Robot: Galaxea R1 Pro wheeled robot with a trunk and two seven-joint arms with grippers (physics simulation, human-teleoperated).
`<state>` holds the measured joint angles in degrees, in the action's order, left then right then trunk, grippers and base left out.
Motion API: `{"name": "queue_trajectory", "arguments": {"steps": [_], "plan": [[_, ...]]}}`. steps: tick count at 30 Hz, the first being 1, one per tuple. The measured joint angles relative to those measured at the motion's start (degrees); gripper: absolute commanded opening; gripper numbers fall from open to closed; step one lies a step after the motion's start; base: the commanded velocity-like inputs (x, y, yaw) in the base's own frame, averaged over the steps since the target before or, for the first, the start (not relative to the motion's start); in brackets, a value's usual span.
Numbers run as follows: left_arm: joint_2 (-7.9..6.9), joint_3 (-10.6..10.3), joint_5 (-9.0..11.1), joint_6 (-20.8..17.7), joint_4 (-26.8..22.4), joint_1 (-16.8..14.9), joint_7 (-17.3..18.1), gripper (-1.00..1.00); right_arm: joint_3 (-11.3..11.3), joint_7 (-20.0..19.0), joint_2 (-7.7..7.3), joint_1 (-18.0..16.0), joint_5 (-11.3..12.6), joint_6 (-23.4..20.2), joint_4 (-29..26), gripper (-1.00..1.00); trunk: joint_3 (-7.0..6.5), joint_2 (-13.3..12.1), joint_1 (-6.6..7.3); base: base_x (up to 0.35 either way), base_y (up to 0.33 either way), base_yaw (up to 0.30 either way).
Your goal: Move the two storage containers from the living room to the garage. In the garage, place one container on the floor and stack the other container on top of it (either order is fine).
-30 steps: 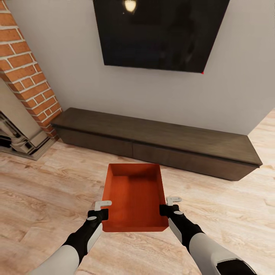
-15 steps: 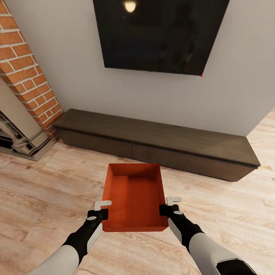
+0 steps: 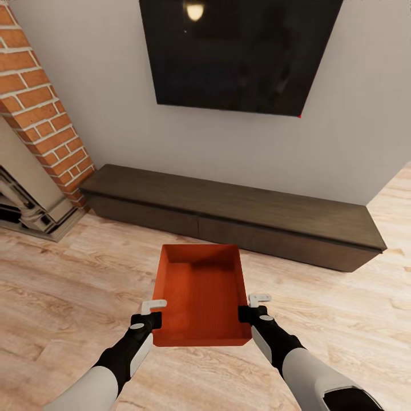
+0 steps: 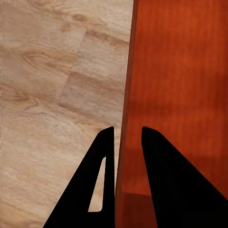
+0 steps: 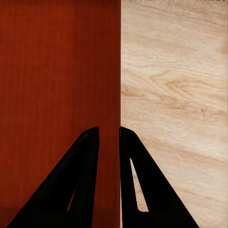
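One orange-red storage container [image 3: 201,294] is up off the wood-plank floor [image 3: 68,285], carried in front of the long dark bench [image 3: 228,214]. The left gripper [image 3: 153,313] has its jaws pinched on the container's left wall; the right gripper [image 3: 254,305] has its jaws clamped on the right wall. Above the bench hangs the wall TV [image 3: 240,51]; left of the bench stands the brick fireplace [image 3: 40,114].

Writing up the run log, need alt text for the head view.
Both grippers, left and right, clamp opposite side walls of an empty orange-red storage container, held above a light wood-plank floor. Beyond it are a long dark bench, a wall TV and a brick fireplace.
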<state>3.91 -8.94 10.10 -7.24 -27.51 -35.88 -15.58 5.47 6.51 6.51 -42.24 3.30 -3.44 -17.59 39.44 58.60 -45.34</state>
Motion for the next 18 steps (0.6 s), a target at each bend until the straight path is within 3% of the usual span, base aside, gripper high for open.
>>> {"name": "queue_trajectory", "arguments": {"steps": [18], "plan": [[0.02, 0.0, 0.0, 0.0, 0.0, 0.0, 0.0, -1.0, 0.0, 0.0, -0.01, 0.0, 0.0, 0.0, 0.0, -1.0, -3.23, -7.2, 3.96, 0.0, 0.0, 0.0]]}}
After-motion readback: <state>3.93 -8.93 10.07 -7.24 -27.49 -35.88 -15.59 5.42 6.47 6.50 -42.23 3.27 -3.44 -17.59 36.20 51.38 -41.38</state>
